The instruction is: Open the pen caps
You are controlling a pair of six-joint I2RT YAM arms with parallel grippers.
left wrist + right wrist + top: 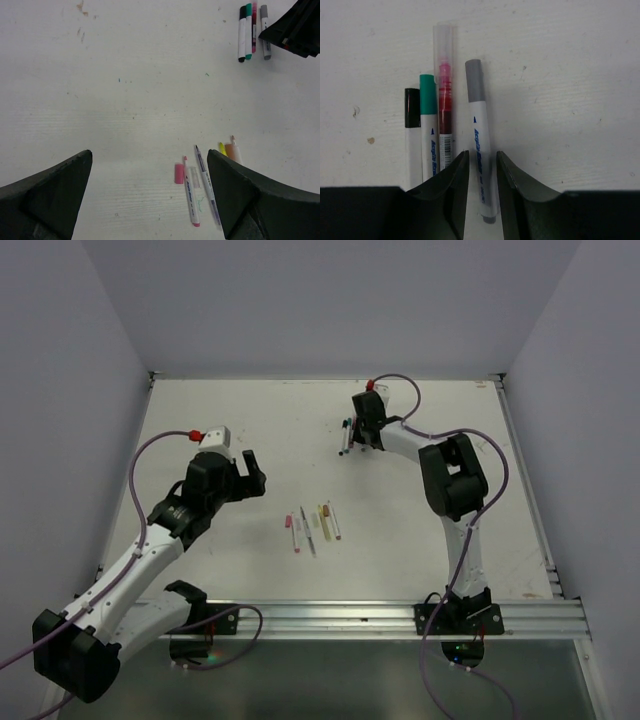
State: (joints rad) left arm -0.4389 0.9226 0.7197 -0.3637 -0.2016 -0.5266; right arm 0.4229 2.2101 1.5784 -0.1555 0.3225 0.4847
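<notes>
While right hand straddles grey-capped pen, left hand hangs wide

Right hand is narrow, one finger on each side of the white barrel of the grey-capped pen, which lies flat on the tabletop. Cannot tell if the fingers really press the barrel: one side looks touching, the other shows a sliver of gap. Grey cap is on, sticking out past the fingertips, not touched by them. Three more pens lie parallel just beside the grey-capped pen, all on one side of it. Nearest has a clear cap, next a green cap, outermost a black cap. All are on. Left hand is wide, holding nothing, above bare tabletop, well apart from the grey-capped pen. Uncapped pens lie well apart from the grey-capped pen, toward the arm bases and to the right of the left hand. A loose pink cap lies just beside one of them.
</notes>
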